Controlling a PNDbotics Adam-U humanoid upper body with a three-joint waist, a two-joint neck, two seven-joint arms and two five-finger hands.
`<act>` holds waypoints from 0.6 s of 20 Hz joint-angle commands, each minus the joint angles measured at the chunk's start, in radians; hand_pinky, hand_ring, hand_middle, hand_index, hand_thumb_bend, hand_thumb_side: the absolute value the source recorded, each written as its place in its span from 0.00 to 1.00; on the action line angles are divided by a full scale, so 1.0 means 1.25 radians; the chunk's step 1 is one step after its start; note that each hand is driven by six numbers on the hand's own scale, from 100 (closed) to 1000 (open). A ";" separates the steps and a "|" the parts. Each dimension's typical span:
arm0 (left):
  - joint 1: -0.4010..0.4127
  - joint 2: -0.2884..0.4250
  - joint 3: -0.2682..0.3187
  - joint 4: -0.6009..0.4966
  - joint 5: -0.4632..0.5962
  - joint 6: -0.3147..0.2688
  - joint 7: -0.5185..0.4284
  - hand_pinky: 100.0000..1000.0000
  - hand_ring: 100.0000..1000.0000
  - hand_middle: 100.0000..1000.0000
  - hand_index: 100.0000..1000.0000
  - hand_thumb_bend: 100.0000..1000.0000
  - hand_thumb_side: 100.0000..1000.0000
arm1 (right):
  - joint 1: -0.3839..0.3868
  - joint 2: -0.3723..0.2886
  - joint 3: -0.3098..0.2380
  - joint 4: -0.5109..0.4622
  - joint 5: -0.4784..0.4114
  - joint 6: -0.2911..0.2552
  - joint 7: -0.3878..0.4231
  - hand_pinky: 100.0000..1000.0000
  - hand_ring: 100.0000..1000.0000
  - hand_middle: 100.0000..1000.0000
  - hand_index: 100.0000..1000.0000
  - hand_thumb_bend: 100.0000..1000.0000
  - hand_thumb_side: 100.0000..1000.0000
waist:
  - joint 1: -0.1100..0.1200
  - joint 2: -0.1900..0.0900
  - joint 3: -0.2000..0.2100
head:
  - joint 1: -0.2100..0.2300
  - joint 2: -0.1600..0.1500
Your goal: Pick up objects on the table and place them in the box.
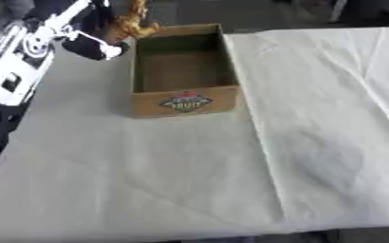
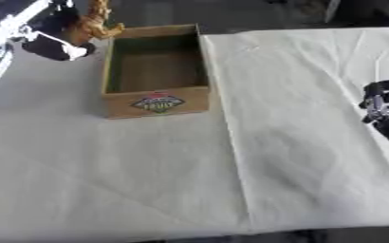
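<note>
White tablecloth [image 1: 189,180], box [image 1: 184,102] beyond, brown object [image 1: 130,23] in left hand [image 1: 94,45].

Box [image 1: 184,102]: tan-brown cardboard, darker olive-brown inside; front wall bears a label in red, green and dark tones. Table cover [image 1: 148,166]: off-white, plain, creased. Held object [image 1: 131,23]: golden-brown, mottled. Left hand [image 1: 94,45]: black with white patches; arm silver-white. Right hand [image 2: 384,107]: black with pale flecks.
</note>
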 commanded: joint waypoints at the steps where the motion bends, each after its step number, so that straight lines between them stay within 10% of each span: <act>1: -0.063 -0.047 -0.009 0.050 -0.038 0.022 0.017 0.31 0.29 0.29 0.43 0.42 0.00 | -0.015 -0.013 0.000 -0.015 -0.007 -0.002 0.007 0.31 0.48 0.56 0.55 0.00 0.30 | 0.000 -0.007 -0.003 | 0.007 0.000; 12: -0.134 -0.184 -0.005 0.291 -0.187 0.048 0.029 0.43 0.40 0.41 0.53 0.47 0.00 | -0.019 -0.006 0.005 -0.015 -0.006 0.002 0.012 0.31 0.48 0.56 0.55 0.00 0.31 | 0.007 0.001 -0.023 | 0.014 -0.006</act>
